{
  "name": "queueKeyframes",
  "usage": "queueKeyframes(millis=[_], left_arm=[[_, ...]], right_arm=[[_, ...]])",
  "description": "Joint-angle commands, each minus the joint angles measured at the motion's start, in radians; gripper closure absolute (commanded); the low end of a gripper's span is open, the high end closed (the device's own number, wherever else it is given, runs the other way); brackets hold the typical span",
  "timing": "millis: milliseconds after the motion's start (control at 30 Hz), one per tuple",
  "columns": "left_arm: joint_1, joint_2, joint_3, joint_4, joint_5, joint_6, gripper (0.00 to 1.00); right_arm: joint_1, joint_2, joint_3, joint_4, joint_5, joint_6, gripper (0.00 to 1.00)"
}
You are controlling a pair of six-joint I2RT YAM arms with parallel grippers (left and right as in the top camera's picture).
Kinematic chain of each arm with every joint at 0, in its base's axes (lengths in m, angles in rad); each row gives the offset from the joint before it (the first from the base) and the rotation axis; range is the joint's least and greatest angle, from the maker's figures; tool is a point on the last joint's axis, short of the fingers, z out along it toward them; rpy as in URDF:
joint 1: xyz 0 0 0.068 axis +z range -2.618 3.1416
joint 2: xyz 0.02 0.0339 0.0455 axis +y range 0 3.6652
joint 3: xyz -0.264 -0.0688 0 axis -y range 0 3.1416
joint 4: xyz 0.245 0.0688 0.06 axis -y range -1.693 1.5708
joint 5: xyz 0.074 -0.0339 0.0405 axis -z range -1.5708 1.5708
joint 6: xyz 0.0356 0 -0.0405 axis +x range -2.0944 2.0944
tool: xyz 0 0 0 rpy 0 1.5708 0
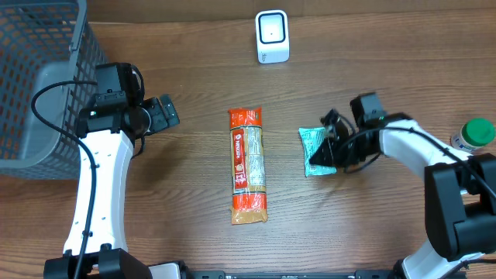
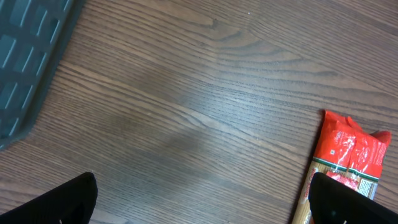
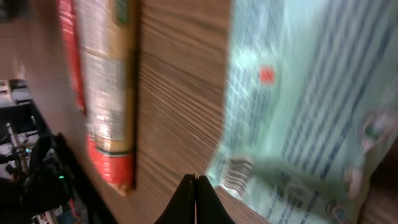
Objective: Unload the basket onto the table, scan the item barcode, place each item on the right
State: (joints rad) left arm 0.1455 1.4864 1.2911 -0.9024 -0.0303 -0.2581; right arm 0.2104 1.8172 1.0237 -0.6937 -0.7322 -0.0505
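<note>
First, the overhead view. A white barcode scanner (image 1: 272,36) stands at the far centre of the worktop (image 1: 194,70). A long red-and-tan pasta packet (image 1: 248,165) lies mid-worktop, running near to far. To its right, not touching it, lies a pale green pouch (image 1: 314,141). The right hand (image 1: 319,157) is at the pouch's near right part. The left hand (image 1: 167,113) is well left of the packet, beside a grey mesh basket (image 1: 39,85). A green-capped bottle (image 1: 474,133) stands at the right edge.

Next, the left wrist view. The two fingers (image 2: 62,199) stand wide apart with only bare worktop between them. The packet's red end shows at the right and the basket's corner at the upper left.

Last, the right wrist view. The fingers (image 3: 186,208) are pressed together, their tips at the pouch's edge. Whether they pinch any film cannot be told. The packet lies to the left.
</note>
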Motion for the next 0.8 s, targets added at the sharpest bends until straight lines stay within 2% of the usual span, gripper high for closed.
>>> queueKeyframes(millis=[0, 233, 467, 600, 767], left_arm=[[-0.002, 0.000, 0.005, 0.000, 0.004, 0.011, 0.00], [-0.002, 0.000, 0.005, 0.000, 0.004, 0.011, 0.00], [-0.002, 0.000, 0.005, 0.000, 0.004, 0.011, 0.00], [-0.002, 0.000, 0.005, 0.001, 0.004, 0.011, 0.00], [-0.002, 0.000, 0.005, 0.000, 0.004, 0.011, 0.00]], right_arm=[[-0.042, -0.014, 0.064, -0.019, -0.055, -0.072, 0.96], [-0.118, -0.012, 0.029, -0.018, 0.001, -0.086, 0.96], [-0.119, -0.008, -0.027, -0.010, 0.042, -0.079, 0.95], [-0.119, -0.008, -0.078, 0.062, 0.244, 0.061, 0.96], [-0.119, -0.008, -0.119, 0.121, 0.304, 0.104, 0.96]])
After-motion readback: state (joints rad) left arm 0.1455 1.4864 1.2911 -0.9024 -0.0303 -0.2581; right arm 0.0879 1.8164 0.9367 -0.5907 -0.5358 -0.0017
